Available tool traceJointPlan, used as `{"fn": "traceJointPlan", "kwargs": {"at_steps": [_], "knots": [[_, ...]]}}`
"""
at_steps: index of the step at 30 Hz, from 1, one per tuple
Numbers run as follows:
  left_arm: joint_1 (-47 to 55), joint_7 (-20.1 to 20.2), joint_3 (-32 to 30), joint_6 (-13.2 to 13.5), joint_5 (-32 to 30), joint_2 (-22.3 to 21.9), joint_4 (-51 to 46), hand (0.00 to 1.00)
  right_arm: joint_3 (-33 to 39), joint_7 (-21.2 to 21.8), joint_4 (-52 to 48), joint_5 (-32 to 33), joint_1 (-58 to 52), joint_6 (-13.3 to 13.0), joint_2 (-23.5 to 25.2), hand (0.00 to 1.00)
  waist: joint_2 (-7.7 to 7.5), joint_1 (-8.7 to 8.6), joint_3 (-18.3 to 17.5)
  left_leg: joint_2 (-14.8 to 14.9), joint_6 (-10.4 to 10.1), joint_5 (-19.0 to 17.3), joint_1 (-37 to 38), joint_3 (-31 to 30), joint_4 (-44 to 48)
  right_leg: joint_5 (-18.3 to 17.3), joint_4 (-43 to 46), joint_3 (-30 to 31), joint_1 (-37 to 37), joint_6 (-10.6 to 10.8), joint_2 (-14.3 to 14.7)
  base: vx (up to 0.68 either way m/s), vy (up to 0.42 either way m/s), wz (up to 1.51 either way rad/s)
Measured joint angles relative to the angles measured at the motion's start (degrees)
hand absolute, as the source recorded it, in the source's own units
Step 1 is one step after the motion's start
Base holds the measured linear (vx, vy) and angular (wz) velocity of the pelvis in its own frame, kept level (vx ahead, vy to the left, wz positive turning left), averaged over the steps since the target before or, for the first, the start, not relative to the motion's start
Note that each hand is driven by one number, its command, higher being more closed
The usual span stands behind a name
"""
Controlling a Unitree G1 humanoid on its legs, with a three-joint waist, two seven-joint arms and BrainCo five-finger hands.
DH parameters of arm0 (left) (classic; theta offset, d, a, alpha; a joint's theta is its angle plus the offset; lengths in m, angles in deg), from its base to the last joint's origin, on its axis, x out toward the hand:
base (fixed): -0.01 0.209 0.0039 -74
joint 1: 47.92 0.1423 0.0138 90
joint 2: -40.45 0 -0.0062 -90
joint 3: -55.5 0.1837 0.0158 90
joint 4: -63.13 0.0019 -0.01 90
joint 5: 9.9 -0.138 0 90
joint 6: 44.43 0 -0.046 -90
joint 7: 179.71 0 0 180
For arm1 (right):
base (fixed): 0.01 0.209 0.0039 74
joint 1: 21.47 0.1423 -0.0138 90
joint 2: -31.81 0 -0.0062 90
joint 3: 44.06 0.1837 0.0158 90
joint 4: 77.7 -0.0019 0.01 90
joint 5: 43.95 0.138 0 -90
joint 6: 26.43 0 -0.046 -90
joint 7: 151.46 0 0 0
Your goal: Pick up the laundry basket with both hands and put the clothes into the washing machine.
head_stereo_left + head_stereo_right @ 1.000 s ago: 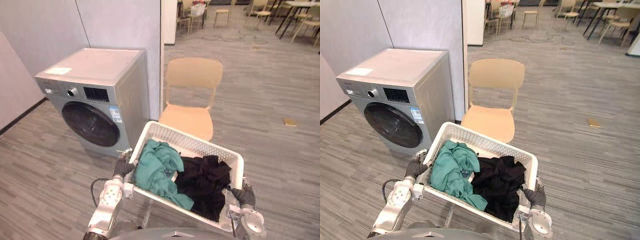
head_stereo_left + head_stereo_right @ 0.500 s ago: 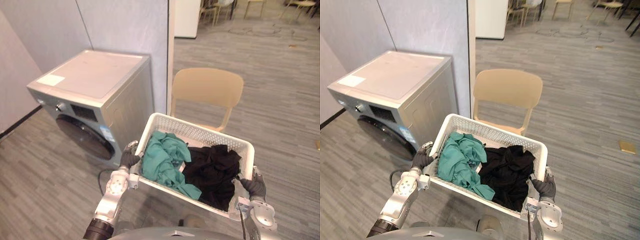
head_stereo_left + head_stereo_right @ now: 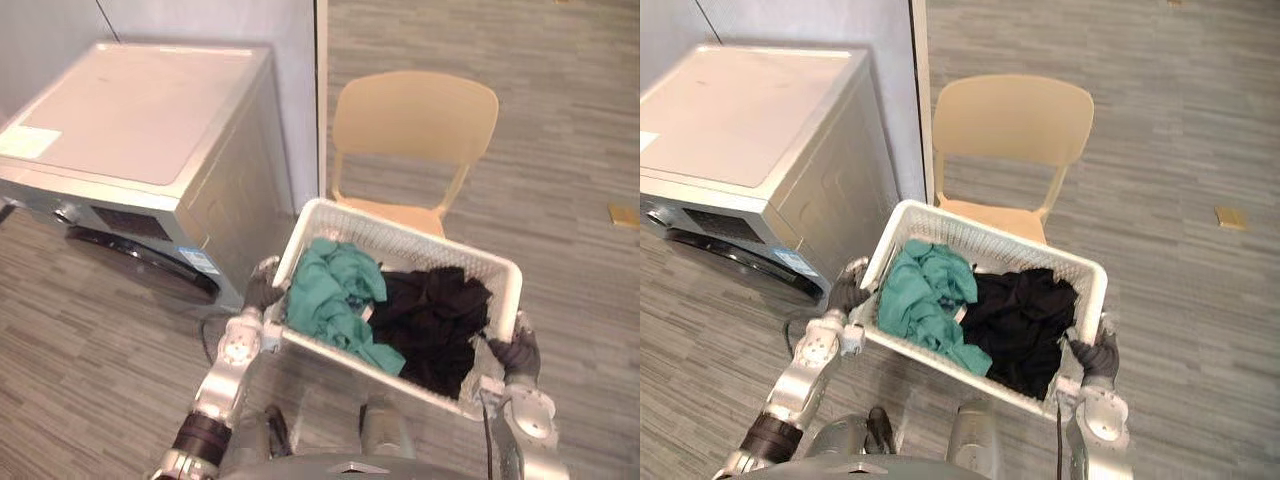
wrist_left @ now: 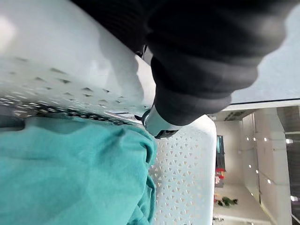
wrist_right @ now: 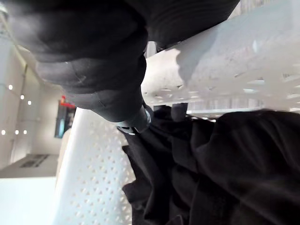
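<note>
Basket (image 3: pixel 990 232) in left hand (image 3: pixel 847 294), right hand (image 3: pixel 1099 356)

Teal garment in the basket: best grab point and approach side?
Pinch the bunched folds atop the teal garment, coming straight down: the laundry basket walls block every side, and the black clothes crowd its right. The left hand and right hand are curled on the rim, so one must free up.

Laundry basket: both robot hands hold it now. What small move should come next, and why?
Probably set the laundry basket down on the floor before the washing machine. The left robot hand and right robot hand are both curled on its rim, the machine's door looks shut, and the clothes are inside the basket, so no hand is free to open it.
</note>
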Motion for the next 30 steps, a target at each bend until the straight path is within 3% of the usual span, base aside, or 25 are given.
{"fn": "traceJointPlan", "kwargs": {"at_steps": [2, 8, 13, 17, 21, 24, 27, 30], "knots": [[-8.3, -0.8, 0.2, 0.0, 0.0, -0.3, 0.3, 1.0, 2.9, -1.2, -0.2, 0.0, 6.9, 0.0, -2.6, 1.0, -0.33, -0.66, 3.5, 0.2, 0.7, 0.5, -3.0, 0.4, 1.0, 2.1, -0.8, 0.3, -2.6, 0.4, 0.2, -0.1, 0.074, -0.06], [-28.8, -4.8, -0.5, 0.1, 1.3, -0.5, 5.0, 1.0, 7.1, -6.1, -2.6, 0.2, 21.7, 0.0, -11.8, 1.0, -0.45, -0.45, 8.6, 3.1, 1.0, 0.4, -12.6, 1.5, 6.1, 6.4, -1.3, 1.0, -10.1, 0.6, 1.8, -0.16, 0.034, -0.08], [-36.0, -6.1, -2.9, 0.1, 1.7, -0.4, 4.7, 1.0, 7.4, -7.9, -2.7, 0.3, 27.5, 0.0, -12.8, 1.0, -0.31, 0.12, 11.3, 3.8, 1.2, 0.5, -16.6, 1.6, 7.3, 7.9, -1.3, 0.8, -13.4, 0.5, 2.2, -0.1, 0.015, 0.01], [-36.6, -6.1, -4.8, 0.0, 1.7, -0.4, 4.3, 1.0, 6.4, -8.2, -2.7, 0.3, 28.9, 0.0, -12.5, 1.0, -0.12, 0.91, 12.5, 5.6, 1.6, -0.2, -19.6, 2.3, 10.3, 8.1, -0.3, 1.1, -16.0, 0.4, 3.0, -0.01, 0.002, -0.07], [-35.8, -6.0, -5.8, -0.7, 1.7, -0.5, 3.2, 1.0, 5.5, -8.2, -2.7, 0.3, 28.3, 0.0, -11.7, 1.0, 0.37, 1.73, 13.2, 8.0, 1.5, -3.4, -20.4, 3.3, 16.1, 7.1, 2.3, 2.5, -16.6, 0.9, 4.3, 0.06, 0.043, -0.23], [-29.6, -5.5, -6.1, -0.9, 1.7, -0.9, -3.4, 1.0, 4.6, -7.2, -5.3, 0.3, 24.5, 0.0, -10.7, 1.0, 0.41, 1.14, 13.6, 8.2, 2.3, -8.9, -16.7, 4.3, 22.4, 1.7, 11.7, 4.4, -16.3, 1.2, 3.2, 0.09, 0.051, -0.14], [-25.5, -4.7, -9.2, -0.9, 1.6, -0.8, -5.8, 1.0, 1.8, -5.1, -6.5, 0.1, 22.8, 0.0, -9.8, 1.0, 0.64, 1.16, 13.5, 8.4, 3.2, -11.8, -12.0, 6.7, 22.5, 1.2, 13.0, 4.6, -15.0, 0.9, 2.7, 0.08, 0.04, -0.59], [-23.7, -3.2, -8.9, -1.0, 1.7, -0.7, -5.6, 1.0, 2.0, -4.8, -6.5, 0.0, 20.1, 0.1, -7.6, 1.0, 0.65, 0.54, 13.5, 8.6, 3.5, -11.2, -9.3, 7.3, 20.1, 2.3, 12.0, 4.0, -13.1, -0.6, 3.1, 0.06, -0.034, -0.19]]}}
